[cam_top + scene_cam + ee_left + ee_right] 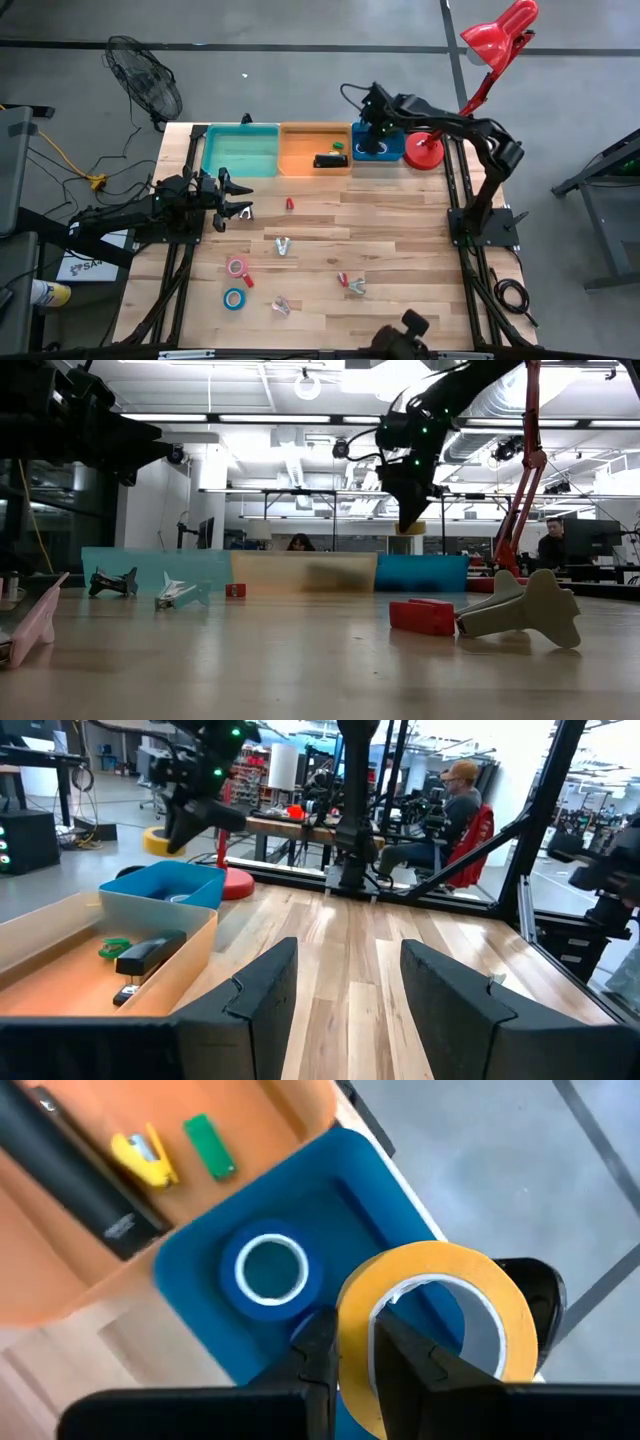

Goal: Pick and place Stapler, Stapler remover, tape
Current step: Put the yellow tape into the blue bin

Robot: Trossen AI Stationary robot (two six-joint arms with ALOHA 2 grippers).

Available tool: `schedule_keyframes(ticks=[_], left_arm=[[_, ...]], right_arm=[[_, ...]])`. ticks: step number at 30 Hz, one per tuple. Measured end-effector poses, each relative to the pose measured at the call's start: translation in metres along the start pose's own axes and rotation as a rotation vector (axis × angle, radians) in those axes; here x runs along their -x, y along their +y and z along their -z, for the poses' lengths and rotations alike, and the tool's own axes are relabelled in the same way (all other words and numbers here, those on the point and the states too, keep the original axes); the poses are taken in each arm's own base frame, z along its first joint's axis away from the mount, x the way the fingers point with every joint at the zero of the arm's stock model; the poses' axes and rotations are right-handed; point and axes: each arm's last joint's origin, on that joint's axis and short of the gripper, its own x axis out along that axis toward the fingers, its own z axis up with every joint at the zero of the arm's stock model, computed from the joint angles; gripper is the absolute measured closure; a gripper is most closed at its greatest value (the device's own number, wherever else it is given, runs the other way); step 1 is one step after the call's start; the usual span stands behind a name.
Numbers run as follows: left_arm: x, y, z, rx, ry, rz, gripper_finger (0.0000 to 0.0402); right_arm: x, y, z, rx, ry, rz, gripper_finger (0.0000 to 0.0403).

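Five tape rolls, one yellow roll (440, 1330) in right fingers (350, 1342), one stapler (327, 160)

No legible text, brand, number or sign found in any view. Small pale marking noted on the black stapler (75, 1175) in the orange tray (200, 1200), at about 10 o'clock in the right wrist view; too blurred to read. White sheet (85, 262) with dark printing noted on the floor beside the table (400, 230), at about 8 o'clock in the high view; lettering too small to make out. Nothing readable on the trays or tape rolls.
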Motion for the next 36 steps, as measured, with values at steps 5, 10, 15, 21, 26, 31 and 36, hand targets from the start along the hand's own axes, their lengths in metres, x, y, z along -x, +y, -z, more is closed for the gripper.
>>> schedule_keyframes(ticks=[5,10,15,21,26,31,36], left_arm=[[0.000,0.000,0.000,0.000,0.001,0.000,0.0224],[0.000,0.000,0.000,0.000,0.001,0.000,0.0224],[0.000,0.000,0.000,0.000,0.001,0.000,0.0224],[0.000,0.000,0.000,0.000,0.000,0.000,0.0224],[0.000,0.000,0.000,0.000,0.000,0.000,0.0224],[0.000,0.000,0.000,0.000,0.000,0.000,0.0224],[0.000,0.000,0.000,0.000,0.000,0.000,0.0224]], right_arm=[[-0.014,-0.015,0.003,-0.039,0.036,-0.024,0.0371],[-0.027,-0.021,0.007,-0.055,0.091,-0.022,0.0367],[-0.036,-0.020,0.009,-0.100,0.117,-0.088,0.0368],[-0.047,-0.018,0.013,-0.096,0.165,-0.103,0.0365],[-0.048,-0.018,0.015,-0.101,0.188,-0.106,0.0366],[-0.048,-0.018,0.017,-0.096,0.206,-0.106,0.0360],[-0.047,-0.017,0.017,-0.077,0.203,-0.130,0.0356]])
